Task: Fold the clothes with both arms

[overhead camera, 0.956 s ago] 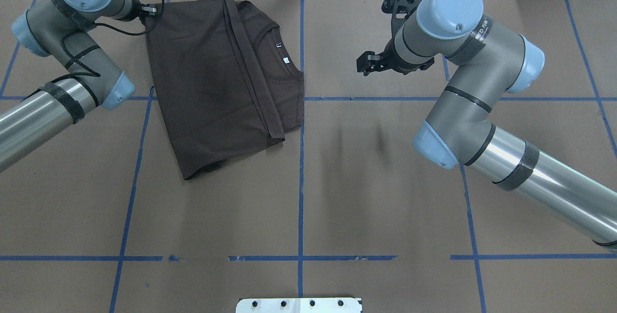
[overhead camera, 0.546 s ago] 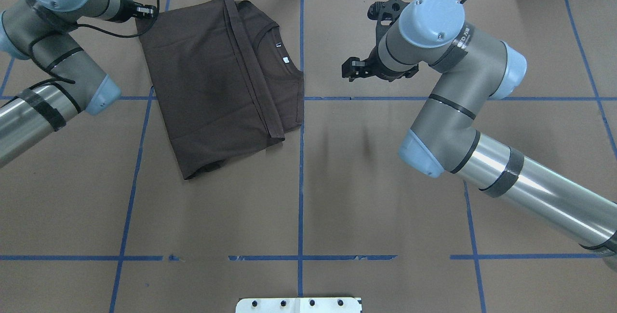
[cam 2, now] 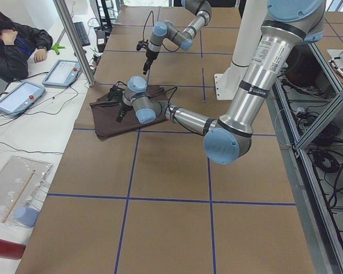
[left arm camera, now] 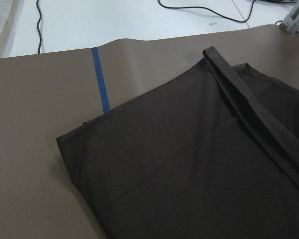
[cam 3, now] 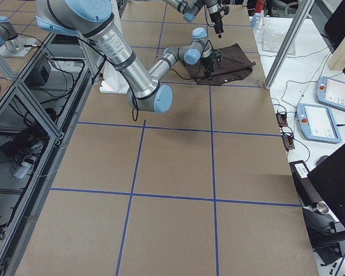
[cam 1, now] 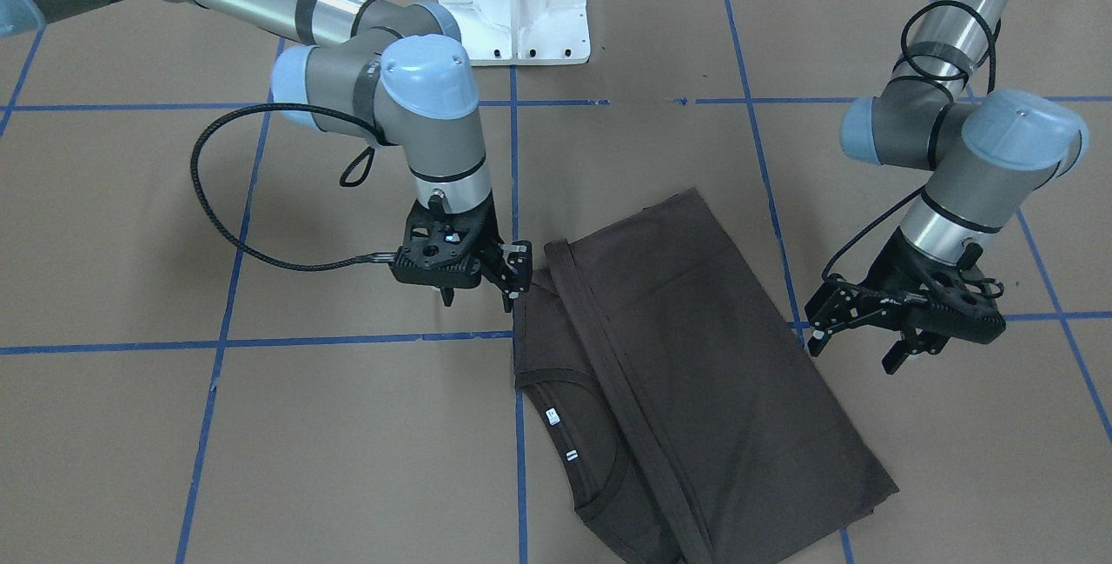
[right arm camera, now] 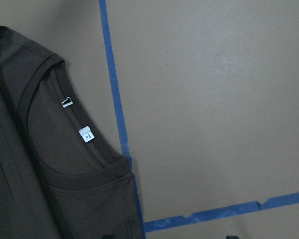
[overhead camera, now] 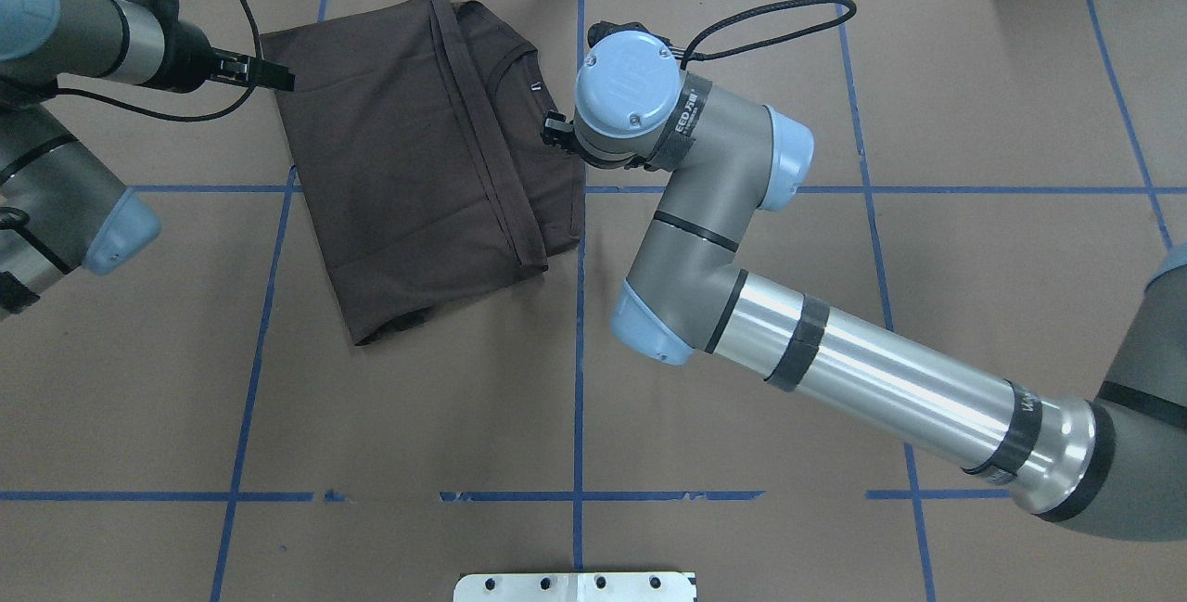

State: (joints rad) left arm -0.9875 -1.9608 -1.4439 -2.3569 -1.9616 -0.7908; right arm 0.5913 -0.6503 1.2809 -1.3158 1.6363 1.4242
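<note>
Brown T-shirt (overhead camera: 408,166) folded on the bench (overhead camera: 742,509); my left fingers (overhead camera: 276,79) at its ten o'clock, right fingers (overhead camera: 555,128) at three, both released.

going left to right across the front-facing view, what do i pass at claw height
right claw → dark brown T-shirt → left claw

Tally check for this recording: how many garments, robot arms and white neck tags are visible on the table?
T-shirt: 1
Robot arms: 2, left arm and right arm
White neck tags: 2
Total: 5
</note>
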